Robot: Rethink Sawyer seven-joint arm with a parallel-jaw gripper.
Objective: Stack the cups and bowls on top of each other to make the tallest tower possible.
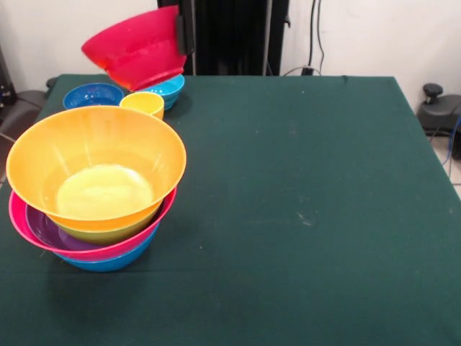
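Presently listed: one red bowl (135, 49), tilted, raised above the worktop (302, 216) at its far left corner, its rim against a dark pincer (184, 32) of which only a small part shows; it grips the bowl. Below it: light blue bowl (170, 89), small yellow cup (142, 104), dark blue bowl (93, 95), close together. Near left: the tower (94, 191), an orange bowl (96, 162) uppermost, nested in a yellow-green one, then purple, pink and blue beneath. Arm largely hidden from sight.
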